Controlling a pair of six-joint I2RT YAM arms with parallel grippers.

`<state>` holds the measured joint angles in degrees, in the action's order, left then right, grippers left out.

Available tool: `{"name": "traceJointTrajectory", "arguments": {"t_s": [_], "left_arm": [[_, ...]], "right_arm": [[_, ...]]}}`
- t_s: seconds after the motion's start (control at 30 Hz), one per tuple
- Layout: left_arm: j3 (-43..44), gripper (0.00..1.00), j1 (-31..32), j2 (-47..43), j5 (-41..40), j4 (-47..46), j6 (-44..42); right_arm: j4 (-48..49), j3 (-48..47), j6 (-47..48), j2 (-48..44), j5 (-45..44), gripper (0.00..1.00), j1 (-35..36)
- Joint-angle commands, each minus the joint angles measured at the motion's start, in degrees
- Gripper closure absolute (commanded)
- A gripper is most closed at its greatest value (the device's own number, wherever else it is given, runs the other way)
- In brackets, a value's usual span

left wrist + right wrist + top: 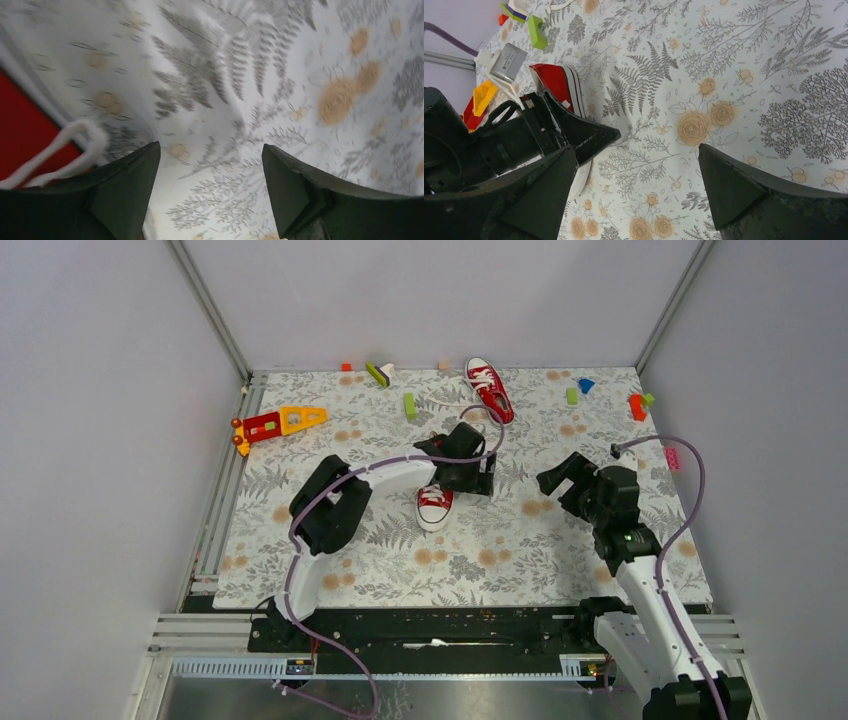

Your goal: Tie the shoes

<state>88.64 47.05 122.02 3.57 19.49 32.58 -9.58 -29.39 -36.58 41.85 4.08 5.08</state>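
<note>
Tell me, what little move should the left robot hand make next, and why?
Probably shift the left gripper sideways over the white lace, then close on it. Its jaws stand open over bare tablecloth with nothing between them, while the lace loop lies just outside one finger, beside the red shoe.

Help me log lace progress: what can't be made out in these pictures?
Near shoe, top view: the left arm covers its heel half.
Far shoe, top view: too small to tell if knotted.
Left wrist view: blurred, shoe cut off at the edge; only a lace loop shows.
</note>
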Motion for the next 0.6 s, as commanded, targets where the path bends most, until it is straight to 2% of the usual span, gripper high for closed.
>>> {"name": "traceJointTrajectory", "arguments": {"t_s": [0.0, 0.13, 0.3, 0.57], "left_arm": [[0.13, 0.20, -7.08, 0.77, -2.64, 6.87, 2.82], [-5.76, 0.19, -13.22, -2.63, -3.14, 5.69, 2.81], [-10.12, 0.19, -22.39, -4.41, 0.31, 3.90, 2.25], [-14.34, 0.18, -32.99, -10.41, 0.39, 1.33, 1.17]], "right_arm": [[4.42, -6.03, 0.64, 6.53, 2.90, 0.01, -0.12], [4.51, -15.54, 3.06, 17.86, 4.77, 0.02, -0.16], [2.89, -29.84, 8.09, 36.27, 4.44, 0.01, -0.07], [-10.38, -64.79, 14.40, 67.30, 3.84, 0.14, 1.19]]}}
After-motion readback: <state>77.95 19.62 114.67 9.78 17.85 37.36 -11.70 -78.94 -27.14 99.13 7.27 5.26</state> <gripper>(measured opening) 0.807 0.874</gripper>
